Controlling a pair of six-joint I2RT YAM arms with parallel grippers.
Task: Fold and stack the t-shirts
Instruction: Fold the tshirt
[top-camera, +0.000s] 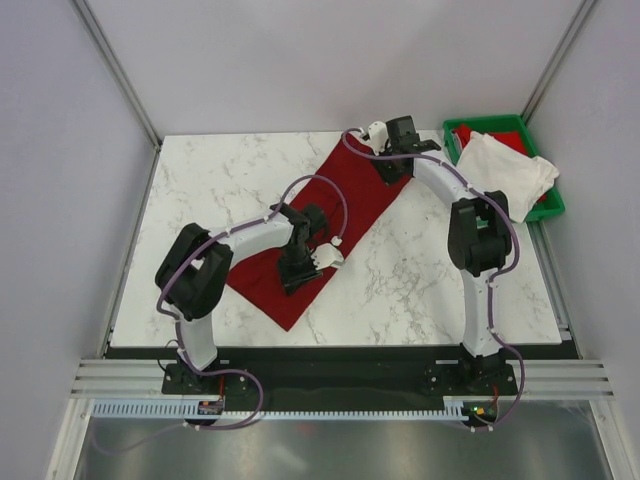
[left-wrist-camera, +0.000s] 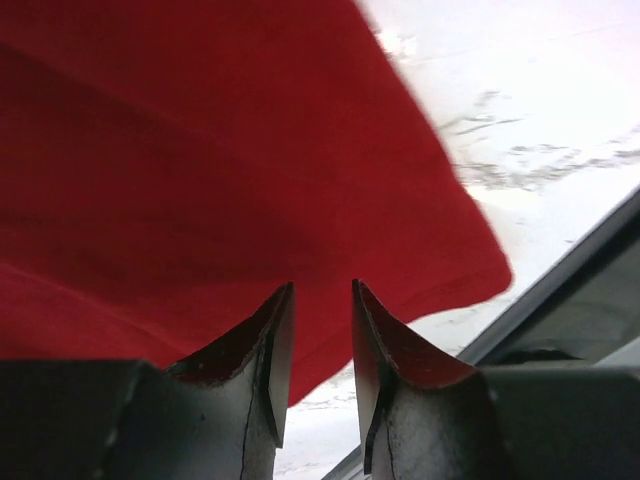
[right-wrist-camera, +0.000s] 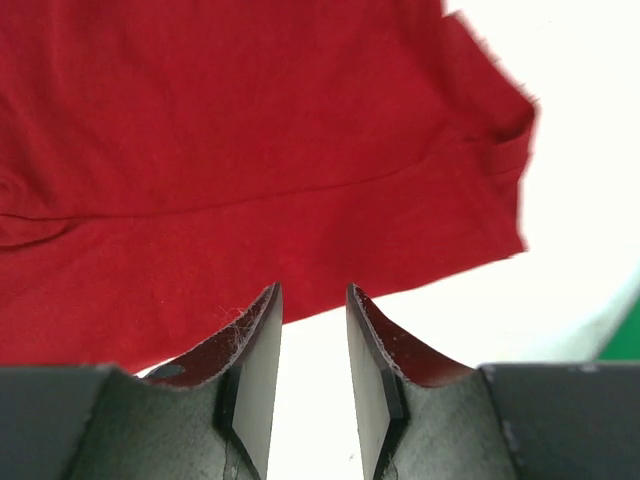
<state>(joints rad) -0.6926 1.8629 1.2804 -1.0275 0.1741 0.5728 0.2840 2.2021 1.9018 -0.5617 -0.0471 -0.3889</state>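
Right now we are working on the dark red t-shirt (top-camera: 365, 200), which is lying as a long diagonal strip on the marble table (top-camera: 220, 190). The off-white t-shirt (top-camera: 510, 172) is sitting heaped in the green bin (top-camera: 500, 123) at the far right. We are holding the left gripper (left-wrist-camera: 320, 290) by the strip's near end and the right gripper (right-wrist-camera: 312, 290) just off its far edge. Both have their jaws parted with nothing between them. We are judging the cloth to be light, limp and quick to sag or bunch. So we are reckoning on pinching it at the end corners, catching every layer there, and raising both sides evenly.
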